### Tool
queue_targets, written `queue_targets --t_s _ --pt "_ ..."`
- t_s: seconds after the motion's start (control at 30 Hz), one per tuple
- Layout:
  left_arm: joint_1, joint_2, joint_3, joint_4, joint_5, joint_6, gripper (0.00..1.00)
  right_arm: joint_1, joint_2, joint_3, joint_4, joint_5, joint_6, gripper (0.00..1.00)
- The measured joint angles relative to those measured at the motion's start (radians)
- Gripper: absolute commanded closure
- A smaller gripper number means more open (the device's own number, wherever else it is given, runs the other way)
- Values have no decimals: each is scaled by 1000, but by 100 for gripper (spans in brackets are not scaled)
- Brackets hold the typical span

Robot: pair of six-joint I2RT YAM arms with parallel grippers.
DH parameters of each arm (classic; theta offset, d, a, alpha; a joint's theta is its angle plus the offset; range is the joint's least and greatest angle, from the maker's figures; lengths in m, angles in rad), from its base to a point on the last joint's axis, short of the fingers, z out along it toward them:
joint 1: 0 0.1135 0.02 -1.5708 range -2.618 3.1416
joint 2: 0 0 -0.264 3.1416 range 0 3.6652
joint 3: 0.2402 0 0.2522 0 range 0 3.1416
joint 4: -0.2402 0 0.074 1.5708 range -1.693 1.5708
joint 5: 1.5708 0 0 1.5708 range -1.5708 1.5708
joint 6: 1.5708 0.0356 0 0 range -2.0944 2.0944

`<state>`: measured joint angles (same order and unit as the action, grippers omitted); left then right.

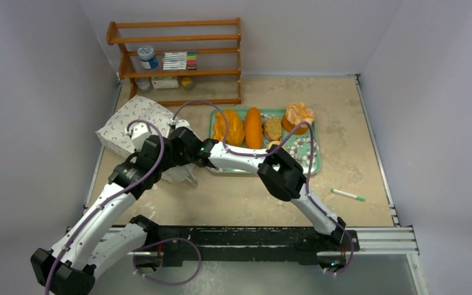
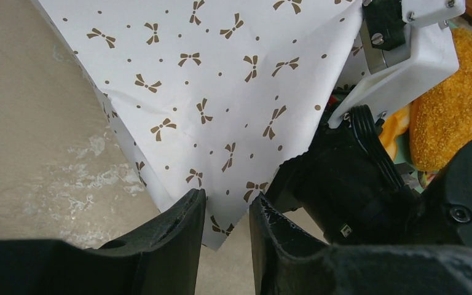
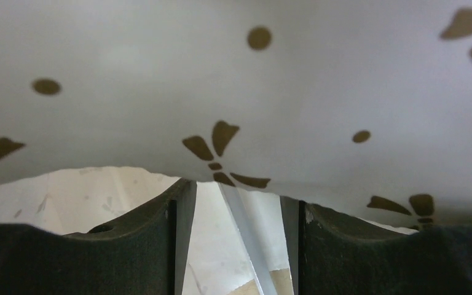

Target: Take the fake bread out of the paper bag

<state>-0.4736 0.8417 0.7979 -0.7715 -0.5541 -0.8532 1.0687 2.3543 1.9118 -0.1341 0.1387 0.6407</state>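
Opening step: left gripper [image 2: 227,200] and right gripper [image 3: 238,193] straddle the paper bag [image 1: 132,120] rim, narrowly parted; next needs a firm pinch

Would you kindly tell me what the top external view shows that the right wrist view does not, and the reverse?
Only the top external view shows the fake breads lying on the green tray, the wooden shelf behind them and a green marker. Only the right wrist view shows the right hand close up, its fingers apart at the edge of the paper bag, with the bag's pale inside below. Both views show the bag's white outside with dark printed motifs.
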Motion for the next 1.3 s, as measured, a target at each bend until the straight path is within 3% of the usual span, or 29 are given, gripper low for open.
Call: queue_targets --t_s 0.33,0.57,0.67,0.8,0.9,1.03,1.13,1.3 --pt "0 -9 0 -11 6 -5 36 -3 -2 -66 23 7 -20 46" --pt "0 -49 75 -29 -15 -47 34 -3 -44 -162 78 10 -23 47" --pt "0 -53 119 -23 -71 -68 30 -3 -69 -208 102 25 -26 47" --pt "0 -29 163 -21 -191 -107 13 -3 -106 -254 103 33 -40 46" --pt "0 23 216 -22 -307 -144 5 1 -118 -269 113 36 -55 45" --pt "15 118 282 -5 -454 -186 5 11 -138 -301 135 50 -67 45" --pt "129 186 307 34 -462 -182 5 18 -140 -301 146 52 -77 44" --pt "506 313 312 116 -282 -152 6 26 -168 -331 174 48 -101 43"
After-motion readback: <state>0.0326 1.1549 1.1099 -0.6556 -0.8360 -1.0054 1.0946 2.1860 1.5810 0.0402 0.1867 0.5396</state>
